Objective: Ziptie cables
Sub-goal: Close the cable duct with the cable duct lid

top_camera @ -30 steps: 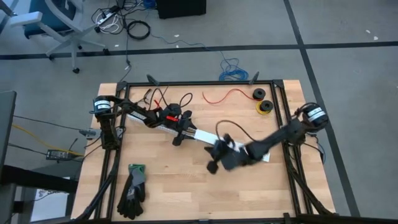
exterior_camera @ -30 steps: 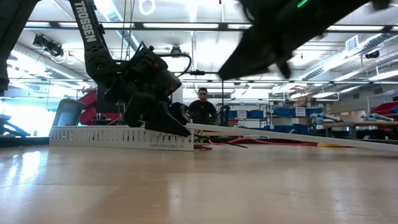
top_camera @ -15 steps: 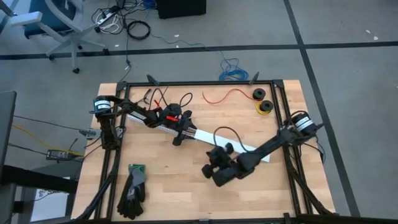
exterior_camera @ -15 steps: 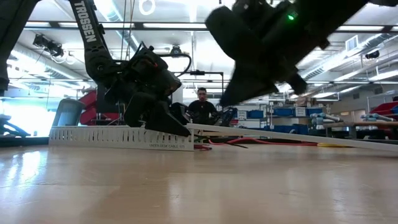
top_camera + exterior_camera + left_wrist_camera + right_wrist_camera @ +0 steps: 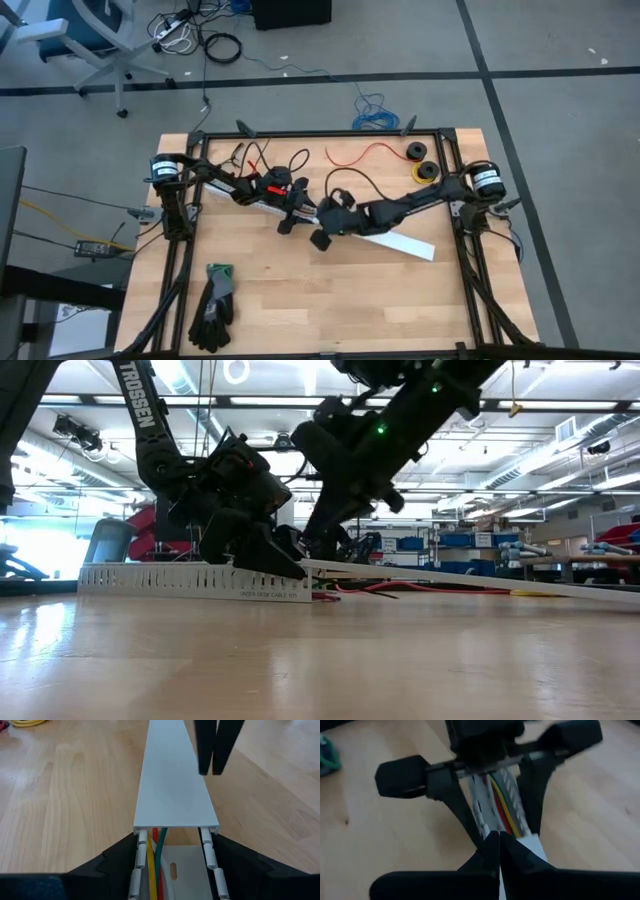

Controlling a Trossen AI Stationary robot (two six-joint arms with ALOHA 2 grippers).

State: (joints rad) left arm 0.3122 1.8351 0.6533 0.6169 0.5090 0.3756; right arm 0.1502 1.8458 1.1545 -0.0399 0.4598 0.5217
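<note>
The cables [image 5: 155, 845], yellow, green and red wires, lie inside a white slotted channel [image 5: 250, 193] that runs slantwise across the table. A white cover [image 5: 172, 785] runs on past the channel's end down to the table. My left gripper [image 5: 295, 207] straddles the channel just where the cover ends. My right gripper [image 5: 315, 218] is shut, with its tips [image 5: 207, 767] over the cover's end, facing the left gripper. The right wrist view shows the cables [image 5: 502, 805] just beyond those shut tips. My left gripper pinches the slotted channel between its two fingers, one on the outer side of each side wall [image 5: 137, 851], right before the cover's end. The fingers slant down from the table's left and lie along the channel. The channel rests flat on the table. My right gripper's shut tips hang at the cover's edge; whether they touch it I cannot tell.
A pair of black gloves [image 5: 215, 305] lies near the front left. A loose red wire [image 5: 365, 152], a black spool [image 5: 416, 151] and a yellow spool [image 5: 426, 172] sit at the far right. Black frame rails edge the table. A person [image 5: 325, 530] stands in the room behind.
My right gripper, shut throughout, has swung from the table's middle toward the far edge and left, coming down to the cover's end close to my left gripper. The channel, cover and cables have not moved.
</note>
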